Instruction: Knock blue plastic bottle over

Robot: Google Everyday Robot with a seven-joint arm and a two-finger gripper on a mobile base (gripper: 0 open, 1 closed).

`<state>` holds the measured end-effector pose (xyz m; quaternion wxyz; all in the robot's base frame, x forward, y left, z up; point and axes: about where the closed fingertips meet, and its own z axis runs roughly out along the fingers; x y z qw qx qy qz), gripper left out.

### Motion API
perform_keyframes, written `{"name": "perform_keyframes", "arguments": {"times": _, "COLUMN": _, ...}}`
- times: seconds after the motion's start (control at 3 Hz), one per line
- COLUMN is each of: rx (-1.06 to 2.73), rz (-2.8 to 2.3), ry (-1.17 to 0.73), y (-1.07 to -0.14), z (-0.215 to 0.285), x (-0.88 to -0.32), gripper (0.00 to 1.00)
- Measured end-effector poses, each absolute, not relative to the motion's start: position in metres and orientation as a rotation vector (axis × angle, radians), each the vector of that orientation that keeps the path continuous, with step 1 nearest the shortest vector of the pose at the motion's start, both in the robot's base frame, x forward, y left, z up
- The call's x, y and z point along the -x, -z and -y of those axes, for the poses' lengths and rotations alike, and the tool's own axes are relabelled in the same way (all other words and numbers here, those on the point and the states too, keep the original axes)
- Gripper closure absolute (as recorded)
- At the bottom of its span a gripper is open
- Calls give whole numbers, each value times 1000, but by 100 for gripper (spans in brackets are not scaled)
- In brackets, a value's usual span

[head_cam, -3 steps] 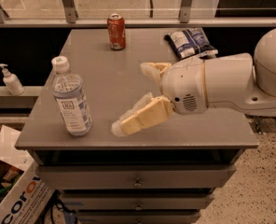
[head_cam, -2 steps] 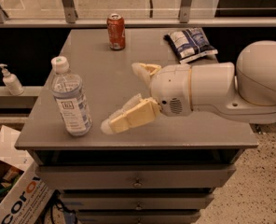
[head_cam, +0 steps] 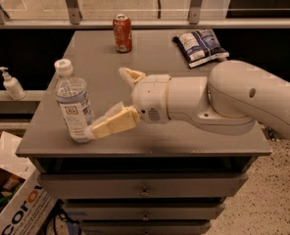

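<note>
The camera view looks down on a grey cabinet top (head_cam: 194, 140). The blue plastic bottle (head_cam: 74, 105), clear bluish plastic with a white screw cap and a white-and-blue label, stands near the front left corner, upright or very nearly so. The robot's white arm reaches in from the right. Its two-finger gripper (head_cam: 107, 102) sits low over the top, just right of the bottle. The two tan fingers are spread wide and grasp nothing. The lower finger (head_cam: 114, 123) reaches in front of the bottle at about mid-height and does not appear to touch it, while the upper one stands well clear behind. A red aluminium soda can (head_cam: 122, 32) stands at the far edge and a blue-and-white snack bag (head_cam: 199, 45) lies at the far right. Both are well apart from the bottle. A small white pump bottle (head_cam: 11, 83) stands on a ledge off to the left.

The bottle looks light, thin-walled and smooth, and tall for its narrow base. No hold is needed. A sideways push high on the label or shoulder should tip it readily. Contact low at the base is likelier to slide it toward the left edge.
</note>
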<state>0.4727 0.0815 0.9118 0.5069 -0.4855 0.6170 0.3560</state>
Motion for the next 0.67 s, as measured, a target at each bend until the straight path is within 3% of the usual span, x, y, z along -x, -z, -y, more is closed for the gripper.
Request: {"name": "perform_keyframes", "arguments": {"times": 0.67, "rx": 1195, "rz": -1414, "ry": -894, "y": -909, "z": -152, "x": -483, "gripper": 0}}
